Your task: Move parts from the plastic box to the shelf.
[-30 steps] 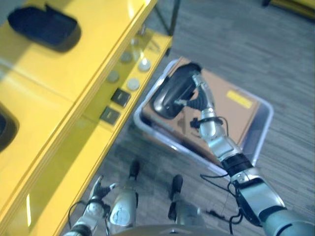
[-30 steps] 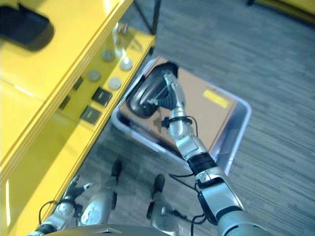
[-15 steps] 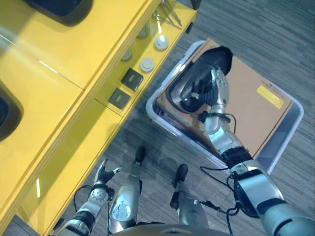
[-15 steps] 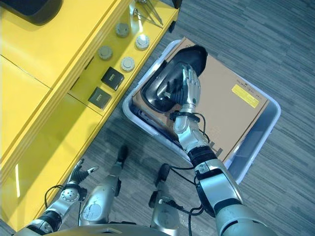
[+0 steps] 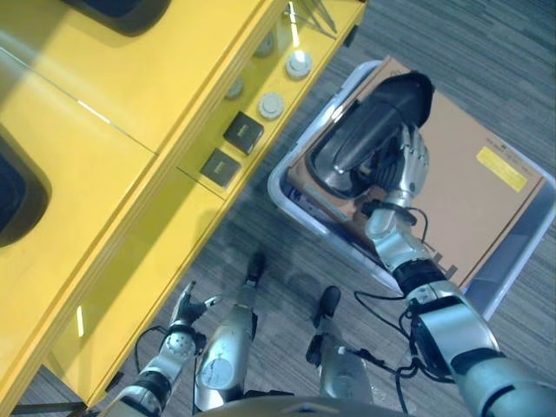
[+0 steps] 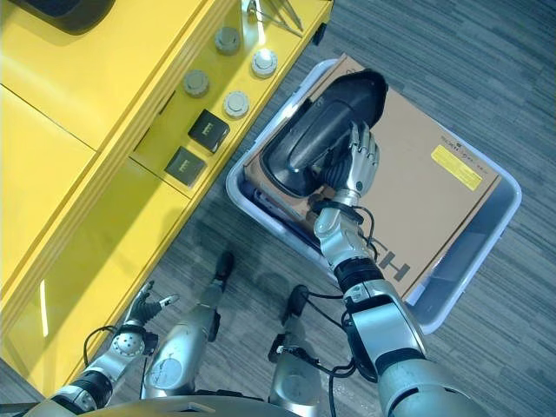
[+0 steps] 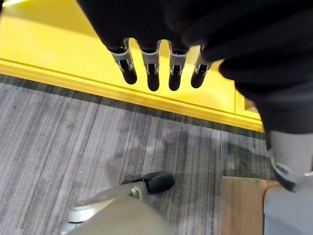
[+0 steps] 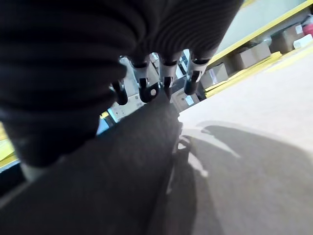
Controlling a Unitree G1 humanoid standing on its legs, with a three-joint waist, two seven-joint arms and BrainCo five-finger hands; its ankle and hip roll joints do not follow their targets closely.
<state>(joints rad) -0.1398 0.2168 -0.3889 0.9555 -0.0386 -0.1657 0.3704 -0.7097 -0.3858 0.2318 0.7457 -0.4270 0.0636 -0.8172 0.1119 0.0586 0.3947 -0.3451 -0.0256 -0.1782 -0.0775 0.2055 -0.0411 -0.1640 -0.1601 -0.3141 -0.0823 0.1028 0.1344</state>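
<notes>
Right now reached for black part (image 6: 321, 148) w/ right hand (image 6: 354, 169), fingers spread beside it, above cardboard (image 6: 417, 200) in plastic box (image 6: 486, 261), near yellow shelf (image 6: 104, 130); left hand (image 6: 143, 308) hung low, fingers relaxed.

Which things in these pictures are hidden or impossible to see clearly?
- Right hand at the black curved plastic part: head views show its back; the part covers the fingertips.
- Grey plastic box contents: the brown cardboard sheet covers them.
- Black part on the yellow shelf: cut by the picture edge.
</notes>
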